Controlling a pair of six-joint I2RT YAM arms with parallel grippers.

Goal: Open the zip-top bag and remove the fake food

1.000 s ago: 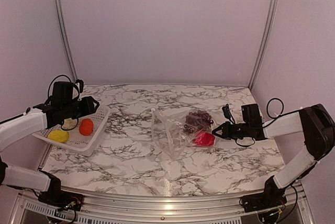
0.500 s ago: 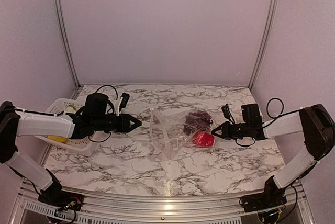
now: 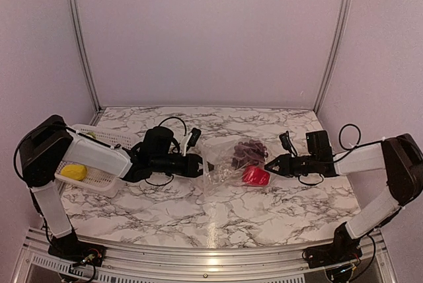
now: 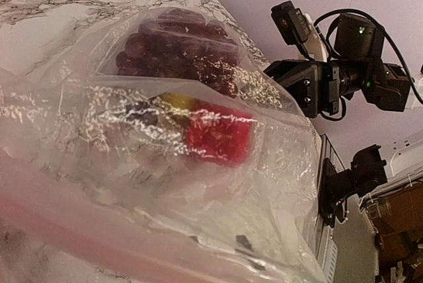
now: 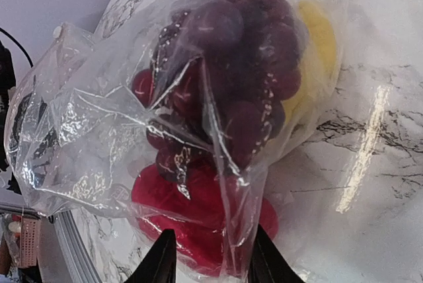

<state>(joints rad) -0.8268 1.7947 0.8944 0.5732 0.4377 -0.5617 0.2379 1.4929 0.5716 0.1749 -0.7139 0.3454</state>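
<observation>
A: Where does the zip-top bag [image 3: 221,164] lie?

B: On the marble table [image 3: 165,203], near its middle, between the two arms. It is crumpled. The dark purple grape bunch [image 3: 249,151] and the red piece [image 3: 256,176] sit inside at its right end. The wrist views also show a yellow piece [image 5: 317,38] inside, against the grapes.

A: And the right gripper [image 3: 269,166]?

B: Its fingers [image 5: 164,260] stand apart on either side of a bunched fold at the bag's right end, just beside the red piece.

A: The left gripper [image 3: 200,164]?

B: It reaches low over the table, its tip at the bag's left edge. Its own fingers show only faintly in the left wrist view, which the plastic fills. From above they are too dark and small, so nobody can tell whether they pinch the bag or stand apart.

A: Anything outside the bag?

B: The white mesh basket [image 3: 99,182] stands at the table's left edge, partly behind the left arm, with a yellow toy [image 3: 74,172] in it.
</observation>
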